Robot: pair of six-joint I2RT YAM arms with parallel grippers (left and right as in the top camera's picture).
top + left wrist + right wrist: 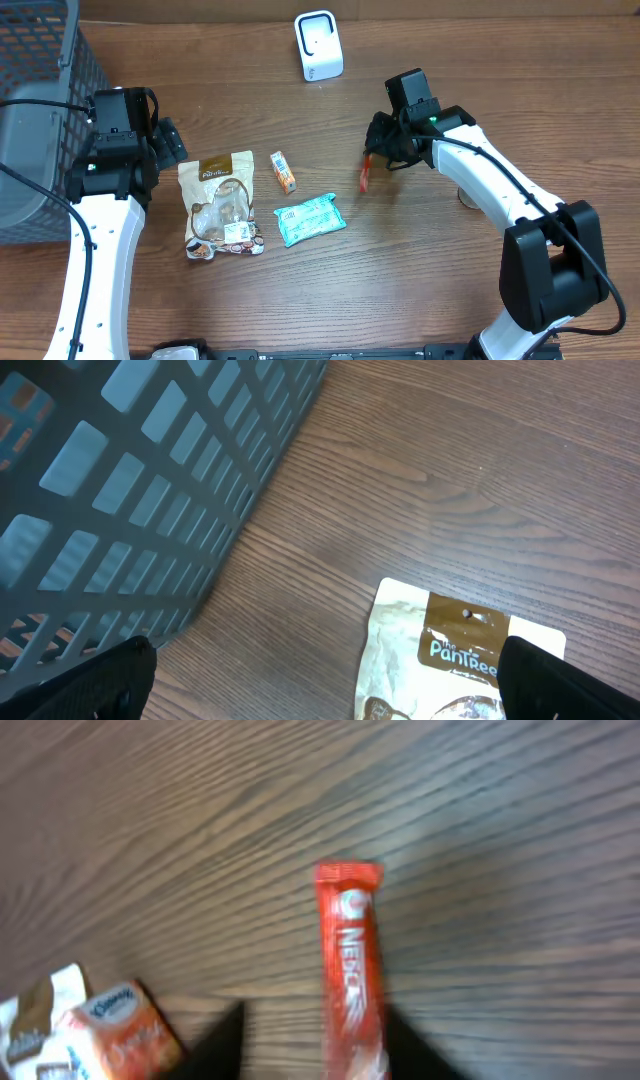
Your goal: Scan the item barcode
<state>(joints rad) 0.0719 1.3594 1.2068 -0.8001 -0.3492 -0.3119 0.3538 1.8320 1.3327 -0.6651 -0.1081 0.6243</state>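
Note:
A thin red Nescafe stick point(352, 960) stands between the fingers of my right gripper point(315, 1040). It lies against the right finger, and a strip of table shows between it and the left finger, so the jaws are parted. From overhead the red stick point(365, 174) hangs tilted just below the right gripper point(376, 156), right of the table's middle. The white scanner point(318, 45) stands at the back centre. My left gripper point(325, 680) is wide open over bare wood, with nothing between its fingers.
A dark mesh basket point(40, 90) fills the far left. On the table lie a brown-and-white Pantree pouch point(220, 205), a small orange carton point(283, 171) and a teal tissue pack point(310, 219). The pouch's top point(465, 650) reaches the left gripper's right finger.

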